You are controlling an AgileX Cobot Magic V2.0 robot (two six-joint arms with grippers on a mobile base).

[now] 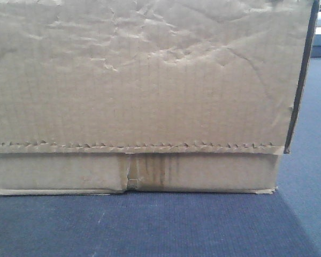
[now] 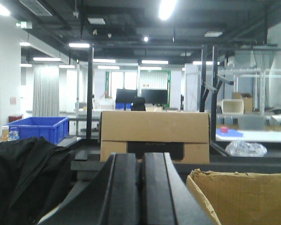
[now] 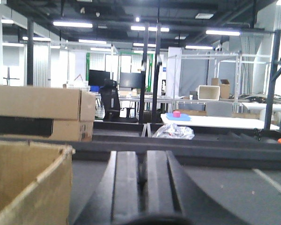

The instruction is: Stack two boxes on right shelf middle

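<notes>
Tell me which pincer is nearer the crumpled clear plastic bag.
Right, probably. The bag lies almost straight ahead of the right pincer; from the left pincer it sits off to the right.

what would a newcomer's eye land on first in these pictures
A wrinkled tan cardboard box fills almost the whole front view, its zigzag-edged flap folded down, resting on a blue-grey surface. In the wrist views the left gripper and right gripper sit shut at bottom centre, with a ragged open box rim in the lower corner beside each.
</notes>
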